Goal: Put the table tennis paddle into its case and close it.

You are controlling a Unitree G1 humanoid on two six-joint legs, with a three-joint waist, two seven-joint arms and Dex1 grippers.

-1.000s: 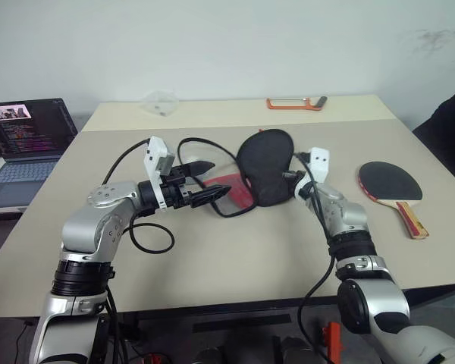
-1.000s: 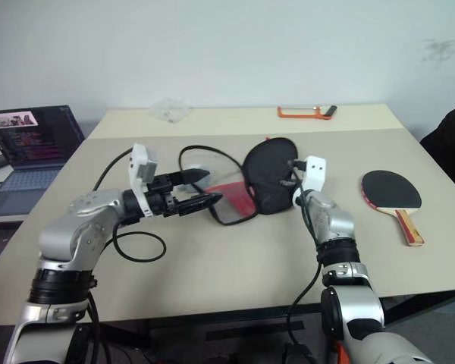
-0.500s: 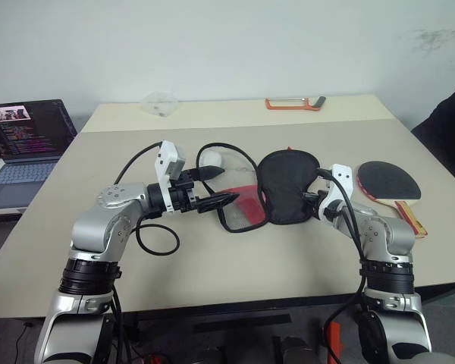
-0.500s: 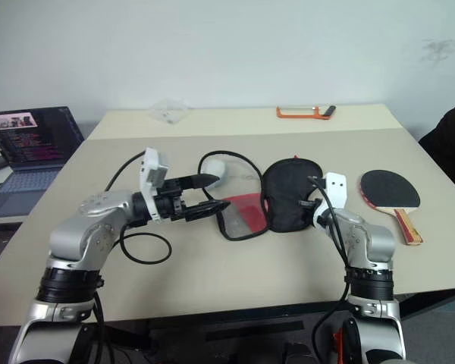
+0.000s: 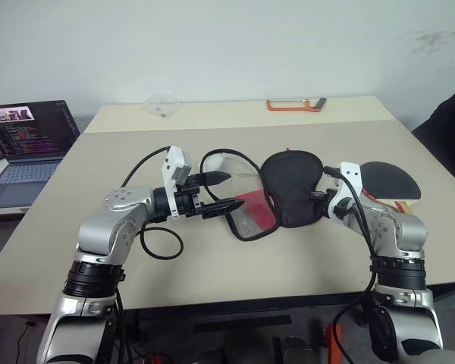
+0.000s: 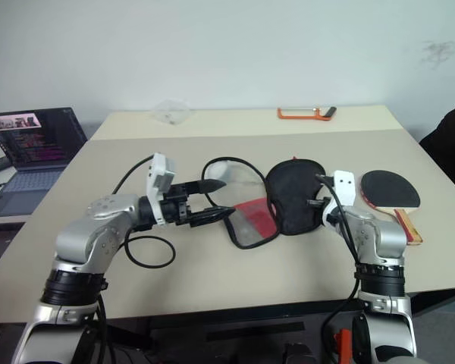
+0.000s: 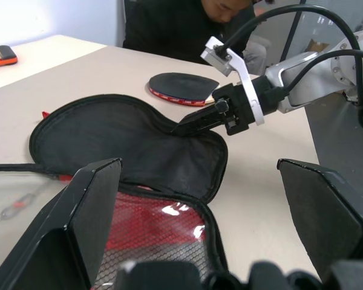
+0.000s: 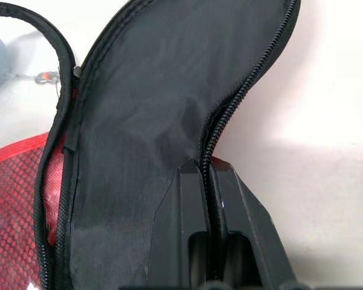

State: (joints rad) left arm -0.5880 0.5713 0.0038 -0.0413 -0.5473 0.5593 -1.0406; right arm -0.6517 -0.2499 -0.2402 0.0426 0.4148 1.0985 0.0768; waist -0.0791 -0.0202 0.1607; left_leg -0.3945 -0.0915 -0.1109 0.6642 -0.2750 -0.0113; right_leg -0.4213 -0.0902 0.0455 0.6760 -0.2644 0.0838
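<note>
Black-rubbered, wooden-handled table tennis paddle (image 5: 390, 184) lying near table's right edge, just beyond right claw (image 5: 319, 195) pinching black fabric case (image 5: 291, 186); left claw (image 5: 218, 191) spread

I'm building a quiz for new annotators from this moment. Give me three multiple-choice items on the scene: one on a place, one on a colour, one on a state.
1. Where does the black-faced table tennis paddle with the striped wooden handle lie?
A. inside the case
B. on the table, on the robot's right
C. on the laptop

2. What colour is the flat tool at the table's far edge?
A. orange
B. green
C. blue

3. How does the soft black and red zip case stand?
A. zipped shut
B. unzipped, its flap lifted
C. folded in half

Answers:
1 B: the paddle rests on the bare tabletop beyond the right gripper.
2 A: it shows orange with a dark end.
3 B: the right gripper is shut on the edge of the flap, baring the red mesh; the left gripper is open beside it.
</note>
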